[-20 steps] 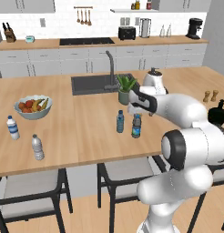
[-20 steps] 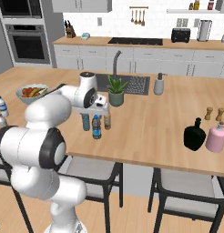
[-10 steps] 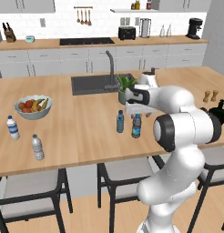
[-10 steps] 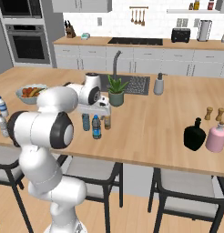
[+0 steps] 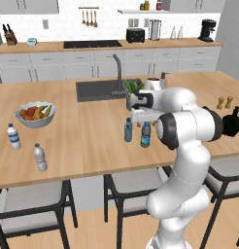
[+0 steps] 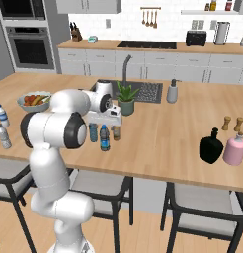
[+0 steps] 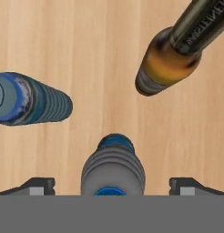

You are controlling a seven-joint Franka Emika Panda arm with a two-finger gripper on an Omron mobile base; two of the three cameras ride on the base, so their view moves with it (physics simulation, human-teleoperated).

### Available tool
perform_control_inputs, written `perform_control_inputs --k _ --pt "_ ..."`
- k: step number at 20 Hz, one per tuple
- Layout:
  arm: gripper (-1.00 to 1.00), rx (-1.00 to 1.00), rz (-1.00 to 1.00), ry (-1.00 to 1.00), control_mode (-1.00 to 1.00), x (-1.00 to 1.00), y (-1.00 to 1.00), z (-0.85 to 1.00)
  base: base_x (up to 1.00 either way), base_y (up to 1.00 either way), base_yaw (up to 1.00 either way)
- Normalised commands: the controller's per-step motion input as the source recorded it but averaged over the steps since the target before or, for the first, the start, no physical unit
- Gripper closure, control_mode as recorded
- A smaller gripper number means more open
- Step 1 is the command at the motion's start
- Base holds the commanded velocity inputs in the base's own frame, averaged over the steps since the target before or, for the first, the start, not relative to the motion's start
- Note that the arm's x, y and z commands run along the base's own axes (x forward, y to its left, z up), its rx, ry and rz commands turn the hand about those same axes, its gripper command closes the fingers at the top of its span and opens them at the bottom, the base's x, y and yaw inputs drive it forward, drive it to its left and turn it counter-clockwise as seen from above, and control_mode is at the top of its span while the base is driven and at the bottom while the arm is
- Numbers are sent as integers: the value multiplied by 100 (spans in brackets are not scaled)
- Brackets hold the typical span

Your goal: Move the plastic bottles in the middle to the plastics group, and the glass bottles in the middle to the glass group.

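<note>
Your gripper (image 7: pixel 111 184) hangs with fingers apart astride the dark bottle (image 7: pixel 113 168) at 6 o'clock on the surface (image 7: pixel 95 54); judged light, rigid and slippery, it is best taken around the ribbed body below the cap.

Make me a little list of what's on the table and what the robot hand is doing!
middle: dark bottle, pale blue bottle, amber bottle, all standing
left end: two clear bottles, fruit bowl
right end: black bottle, pink bottle, shakers
gripper: open, above the dark bottle, a finger on each side
</note>
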Motion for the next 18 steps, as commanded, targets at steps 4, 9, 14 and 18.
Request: perform_control_inputs --k 4,9,14,18 --pt "-100 0 0 4 -100 8 0 -15 0 0 0" --pt "-100 0 -3 6 -100 0 0 -15 0 0 0" --pt "-100 0 -4 0 -100 0 0 -7 0 0 0" --pt "-100 0 -4 0 -100 0 0 0 0 0 0"
